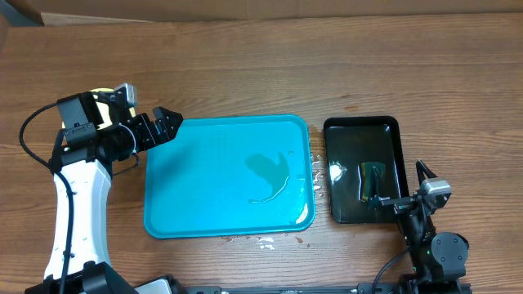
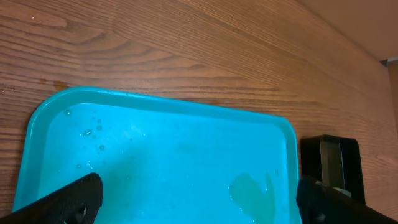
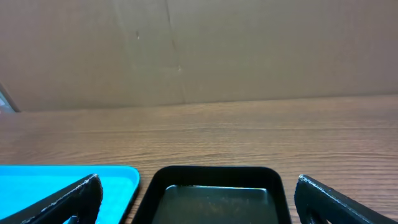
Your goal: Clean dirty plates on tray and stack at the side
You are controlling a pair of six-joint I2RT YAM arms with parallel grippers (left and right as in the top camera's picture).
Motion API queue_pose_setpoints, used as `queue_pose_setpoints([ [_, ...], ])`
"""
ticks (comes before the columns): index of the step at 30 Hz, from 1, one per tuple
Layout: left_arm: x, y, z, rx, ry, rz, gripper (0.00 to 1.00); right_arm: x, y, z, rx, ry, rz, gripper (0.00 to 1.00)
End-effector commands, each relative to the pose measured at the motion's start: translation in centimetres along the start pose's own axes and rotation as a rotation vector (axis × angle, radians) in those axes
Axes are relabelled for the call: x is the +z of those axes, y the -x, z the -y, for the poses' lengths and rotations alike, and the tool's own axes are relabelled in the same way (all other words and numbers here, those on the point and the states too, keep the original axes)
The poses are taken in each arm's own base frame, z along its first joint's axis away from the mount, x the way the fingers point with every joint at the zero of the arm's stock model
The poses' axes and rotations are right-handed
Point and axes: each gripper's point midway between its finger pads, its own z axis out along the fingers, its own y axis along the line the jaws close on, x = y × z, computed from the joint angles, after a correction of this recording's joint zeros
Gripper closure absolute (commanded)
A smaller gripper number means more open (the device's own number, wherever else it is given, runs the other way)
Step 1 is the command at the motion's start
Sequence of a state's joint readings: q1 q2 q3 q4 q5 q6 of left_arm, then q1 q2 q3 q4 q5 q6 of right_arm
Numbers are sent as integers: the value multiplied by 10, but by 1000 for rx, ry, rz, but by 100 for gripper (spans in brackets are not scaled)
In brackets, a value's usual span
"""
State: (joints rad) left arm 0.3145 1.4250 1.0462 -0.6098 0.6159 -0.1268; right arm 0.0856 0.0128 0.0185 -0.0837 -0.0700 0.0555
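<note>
Two trays, two empty grippers

Wooden table [image 1: 245,57]. Turquoise tray [image 1: 188,204] flat at centre, long axis left-right; black tray [image 1: 343,208] just beside its right end, long axis crosswise. Left gripper [image 1: 167,126] at tray's left rim, right gripper [image 1: 400,186] at black tray's near edge: both wide open, empty. Puddle [image 1: 270,175] on tray. Left wrist alone shows droplets [image 2: 93,134] in tray's corner.

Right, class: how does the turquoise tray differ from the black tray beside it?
Colour: the turquoise tray is bright blue-green, while the black tray is glossy and dark.
Size: the turquoise tray is clearly larger than the black tray.
Contents: the turquoise tray holds a wet puddle, and the black tray holds a small dark object.
Shared: both are rounded-corner rectangles with raised rims, lying flat on the wooden table.
</note>
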Motion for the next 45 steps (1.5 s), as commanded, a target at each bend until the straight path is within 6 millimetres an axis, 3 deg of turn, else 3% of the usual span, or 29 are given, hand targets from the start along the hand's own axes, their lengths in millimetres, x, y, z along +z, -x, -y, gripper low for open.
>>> queue_pose_setpoints([
  [1,0,3,1,20,-2,4,0,0,-2,3,3,-16,5,0],
  [36,0,3,1,19,-1,3,0,0,-2,3,3,-16,4,0],
  [42,-10,6,15,95,61,44,0,0,-2,3,3,-16,4,0],
  [45,-18,6,33,178,123,83,0,0,-2,3,3,-16,4,0],
])
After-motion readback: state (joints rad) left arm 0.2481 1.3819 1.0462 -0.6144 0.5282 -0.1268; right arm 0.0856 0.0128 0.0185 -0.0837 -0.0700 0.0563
